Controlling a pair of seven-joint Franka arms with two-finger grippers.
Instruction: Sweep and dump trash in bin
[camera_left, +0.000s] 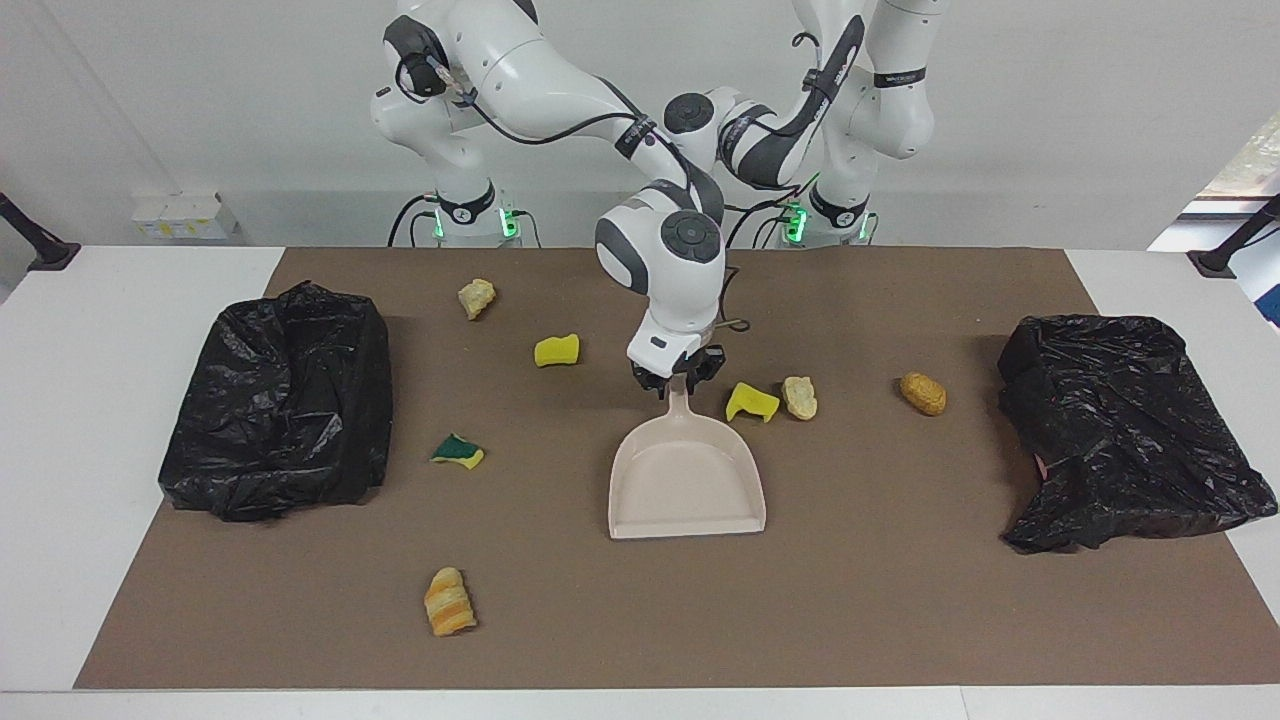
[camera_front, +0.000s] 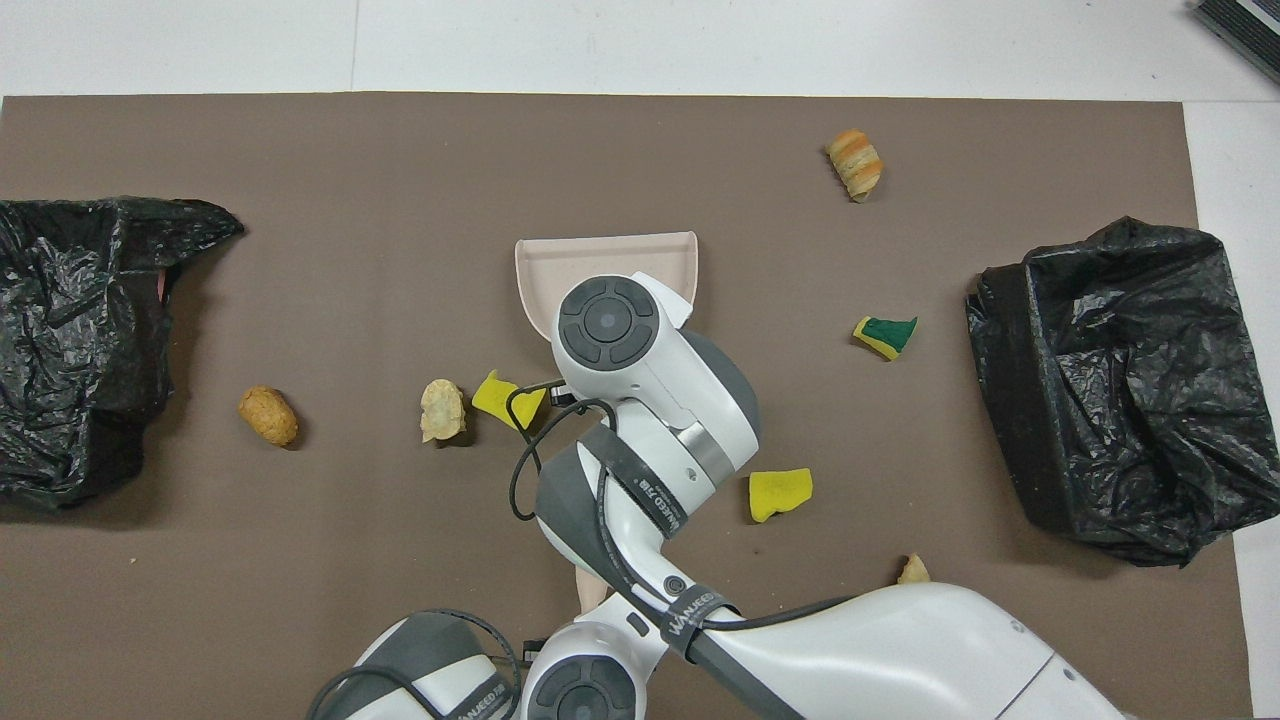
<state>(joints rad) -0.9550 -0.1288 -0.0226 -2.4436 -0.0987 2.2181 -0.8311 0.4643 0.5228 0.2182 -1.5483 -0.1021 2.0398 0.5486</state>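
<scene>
Right hand: closing on the dustpan handle tip, wrist pointing straight down | left hand: closed, hidden under the arms, waiting | step: securing the pan, no sweeping yet | next: keep the pan's lip flat beside the scraps | trash: scattered on the table, nearest piece just beside the handle | bins: one at each end of the table.

A white bench carries a large brown mat that covers most of its top. A plain pale wall rises at the robots' end. A small white box sits low against that wall. Daylight and greenery show through a window at the left arm's end. Dark clamp stands sit at the bench's corners.
</scene>
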